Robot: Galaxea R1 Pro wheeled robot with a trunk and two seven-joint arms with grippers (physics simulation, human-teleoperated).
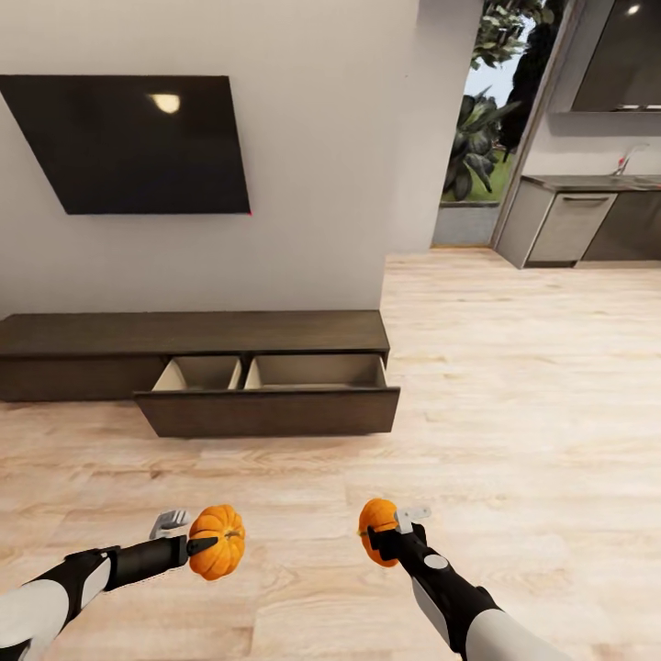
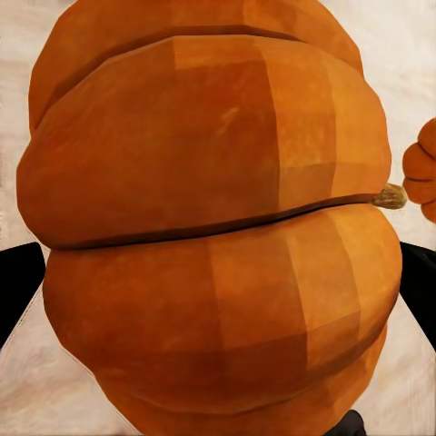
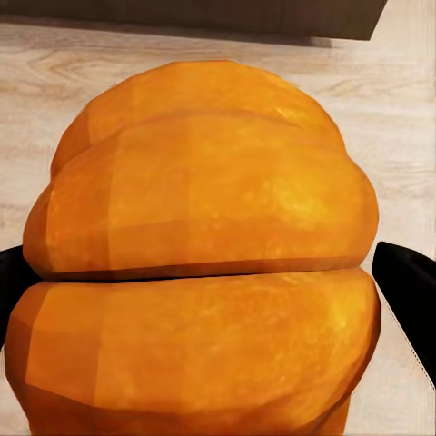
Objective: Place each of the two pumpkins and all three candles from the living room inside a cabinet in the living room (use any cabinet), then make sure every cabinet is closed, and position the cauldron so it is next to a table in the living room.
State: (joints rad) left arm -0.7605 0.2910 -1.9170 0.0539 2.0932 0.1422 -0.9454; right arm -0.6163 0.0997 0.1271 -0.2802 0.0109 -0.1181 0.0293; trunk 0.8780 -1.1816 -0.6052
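Note:
Two orange ribbed pumpkins hang above the wood floor in the head view. My left gripper (image 1: 204,543) is shut on the left pumpkin (image 1: 220,542), which looms large in the left wrist view (image 2: 218,227). My right gripper (image 1: 387,531) is shut on the right pumpkin (image 1: 375,523), seen close in the right wrist view (image 3: 204,263); this second pumpkin also peeks in at the left wrist view's edge (image 2: 422,177). Ahead stands the long low dark-brown cabinet (image 1: 193,335) against the wall, with its wide drawer (image 1: 271,408) pulled open and two bare compartments showing. Candles and cauldron are out of view.
A black TV (image 1: 128,142) hangs on the wall above the cabinet. Light wood floor (image 1: 514,395) stretches between me and the drawer and off to the right. Grey kitchen cabinets (image 1: 574,225) and a doorway with plants (image 1: 477,138) lie at the far right.

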